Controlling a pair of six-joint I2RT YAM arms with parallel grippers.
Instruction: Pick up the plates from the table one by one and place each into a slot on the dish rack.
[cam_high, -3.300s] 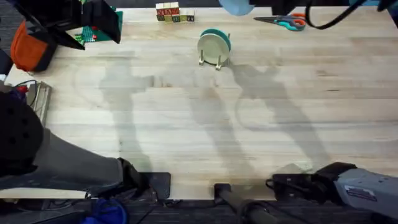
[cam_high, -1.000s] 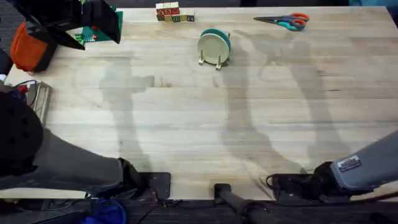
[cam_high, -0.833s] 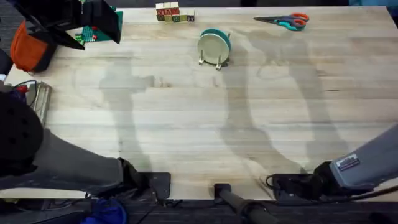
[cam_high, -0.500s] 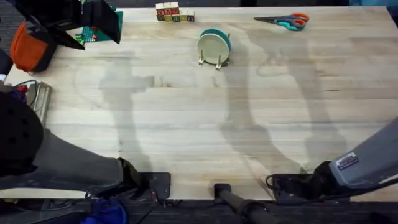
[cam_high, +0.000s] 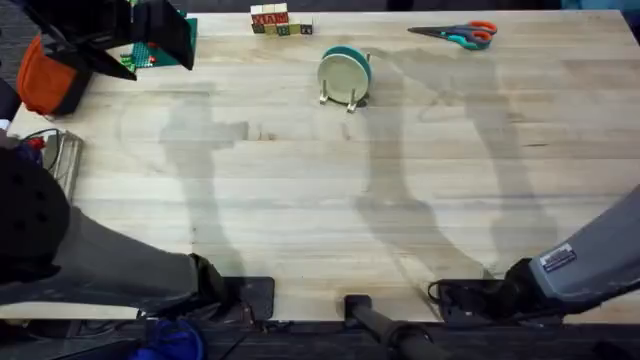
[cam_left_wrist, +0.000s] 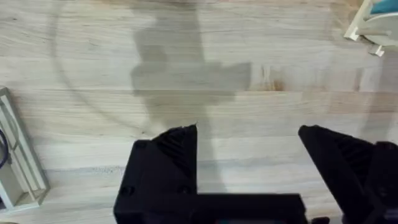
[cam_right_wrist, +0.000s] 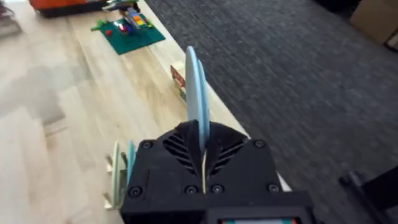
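In the right wrist view my right gripper (cam_right_wrist: 202, 140) is shut on a light blue plate (cam_right_wrist: 196, 87), held on edge high above the table (cam_high: 320, 200). Below it stands the dish rack (cam_right_wrist: 115, 177), with a cream plate and a teal plate upright in its slots. From overhead the rack (cam_high: 345, 78) sits at the table's far middle, and the right arm (cam_high: 580, 270) runs off the right edge. My left gripper (cam_left_wrist: 249, 134) hangs open over bare wood with nothing between its fingers, and a corner of the rack (cam_left_wrist: 367, 28) lies farther off.
Scissors (cam_high: 455, 34) lie at the far right. Letter blocks (cam_high: 278, 20) stand behind the rack. A green pegboard (cam_high: 150, 50) and an orange object (cam_high: 45, 75) occupy the far left, with a metal frame (cam_high: 62, 160) at the left edge.
The blue plate and the right gripper were at the overhead view's top edge 3.3 s ago and have since left that view. The right arm's lower link now leans toward the right edge.
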